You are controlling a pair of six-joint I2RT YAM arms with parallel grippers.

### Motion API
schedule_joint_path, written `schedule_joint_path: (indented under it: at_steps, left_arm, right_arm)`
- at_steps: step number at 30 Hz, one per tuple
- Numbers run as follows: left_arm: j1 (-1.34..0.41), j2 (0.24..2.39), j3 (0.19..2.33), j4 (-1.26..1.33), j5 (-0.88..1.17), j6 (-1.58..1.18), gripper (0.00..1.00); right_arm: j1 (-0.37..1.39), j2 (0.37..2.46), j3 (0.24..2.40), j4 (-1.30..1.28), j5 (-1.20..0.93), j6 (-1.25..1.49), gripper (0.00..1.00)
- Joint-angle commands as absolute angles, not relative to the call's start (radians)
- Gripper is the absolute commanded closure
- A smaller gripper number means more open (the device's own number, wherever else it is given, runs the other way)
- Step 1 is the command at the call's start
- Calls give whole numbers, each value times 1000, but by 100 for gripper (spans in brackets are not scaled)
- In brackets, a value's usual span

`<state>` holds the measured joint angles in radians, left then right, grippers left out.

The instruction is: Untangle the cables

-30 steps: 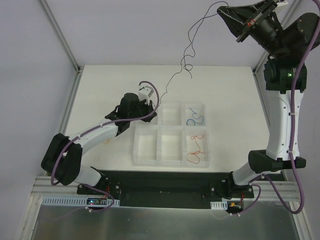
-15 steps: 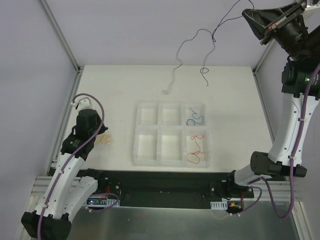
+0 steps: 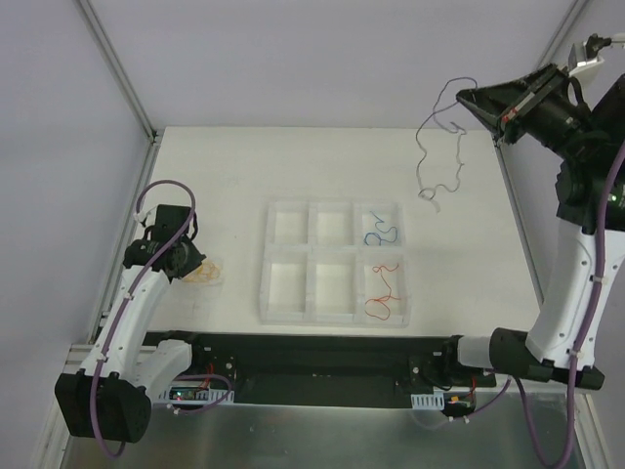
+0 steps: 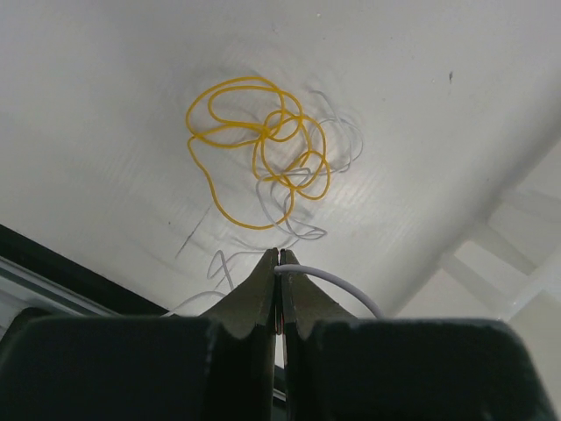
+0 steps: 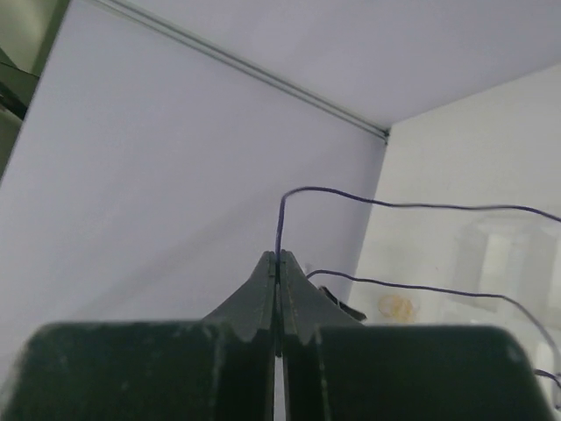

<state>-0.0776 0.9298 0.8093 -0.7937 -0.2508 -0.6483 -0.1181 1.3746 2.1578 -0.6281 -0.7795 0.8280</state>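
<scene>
The worktop [image 3: 234, 166] carries a six-part tray [image 3: 334, 247], which lies between the two grippers. The right gripper [image 3: 469, 95], raised high, is clamped on a dark wire [image 3: 418, 166] that dangles below its tips. The left gripper [image 4: 279, 254], low over the worktop, is pinched on a white wire [image 4: 329, 278]. A yellow wire [image 4: 279, 130] curls just ahead of its tips. A red wire [image 3: 383, 293] and a blue wire [image 3: 381, 233] lie in the tray's two compartments on the right gripper's side.

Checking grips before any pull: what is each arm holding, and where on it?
Left gripper: a white wire, pinched at the tips of the jaws; which part cannot be told. Right gripper: a dark wire, apparently mid-length, two strands trailing from the pinch.
</scene>
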Motion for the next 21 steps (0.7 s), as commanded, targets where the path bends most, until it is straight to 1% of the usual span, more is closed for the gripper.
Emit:
schedule_joint_path:
  at_steps: [1, 4, 7, 10, 17, 21]
  left_arm:
    - [-72, 945, 880, -807, -210, -681, 100]
    - [-74, 959, 910, -808, -167, -678, 100]
    - [-75, 962, 920, -807, -131, -692, 100]
    - [-74, 962, 925, -810, -98, -689, 100]
    - [-74, 931, 939, -813, -57, -696, 100]
    - [-74, 919, 946, -818, -43, -704, 100]
  right_arm:
    - [-78, 1203, 2045, -814, -735, 600, 100]
    - [-49, 1131, 1935, -841, -704, 563, 100]
    - [-2, 1094, 1830, -760, -698, 600, 100]
    - [113, 1063, 1728, -667, -677, 641, 100]
    - [250, 1022, 1550, -678, -612, 594, 100]
    - [316, 982, 1493, -704, -554, 560, 100]
